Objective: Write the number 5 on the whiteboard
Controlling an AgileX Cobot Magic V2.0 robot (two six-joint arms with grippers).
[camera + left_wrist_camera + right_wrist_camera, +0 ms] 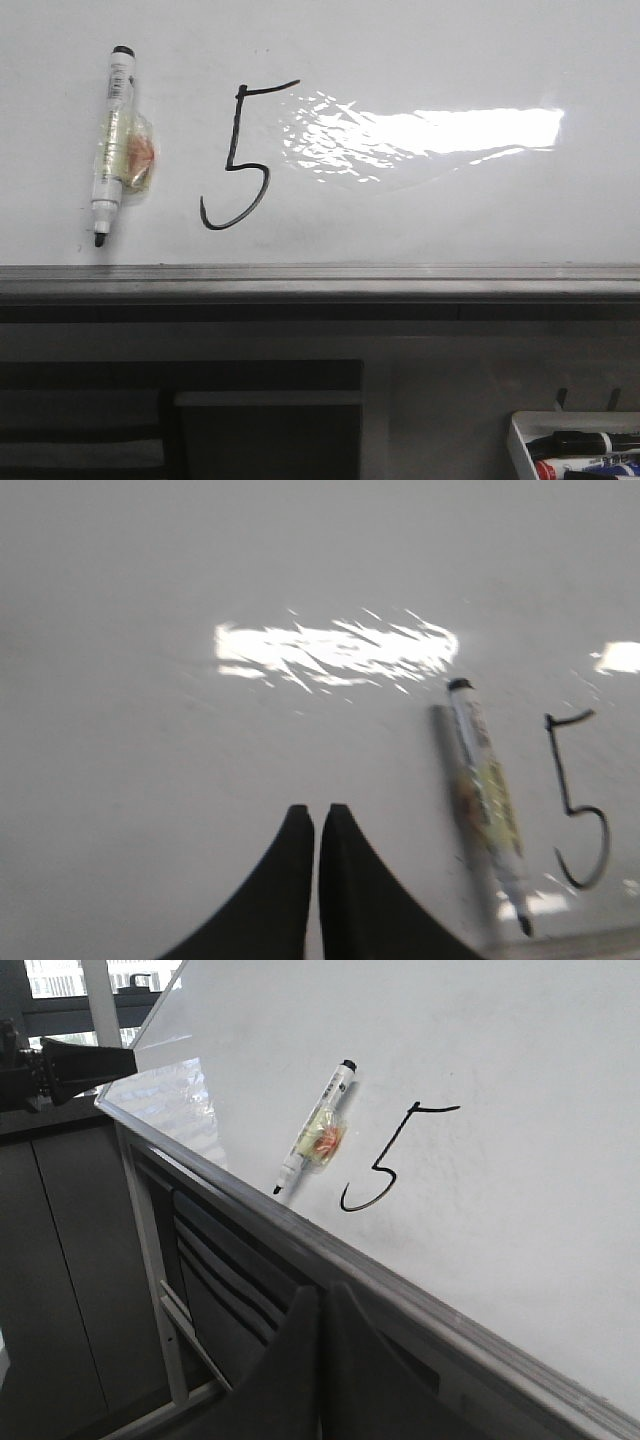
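Observation:
A black hand-drawn number 5 (pixel 238 155) stands on the whiteboard (pixel 450 60), left of the bright glare. It also shows in the left wrist view (pixel 578 800) and the right wrist view (pixel 385 1160). A white marker (pixel 112 145) with a black cap and a yellowish wrap sticks to the board left of the 5, tip down. My left gripper (pixel 317 810) is shut and empty, held over bare board apart from the marker (pixel 487 795). My right gripper (pixel 322 1292) is shut and empty, below the board's grey rail (pixel 400 1290). Neither gripper shows in the front view.
A grey metal rail (pixel 320 280) runs along the board's lower edge. A small white tray (pixel 575 445) with several markers sits at the lower right. Dark shelving (pixel 180 420) lies under the rail. A black arm part (pixel 60 1065) shows past the board's far corner.

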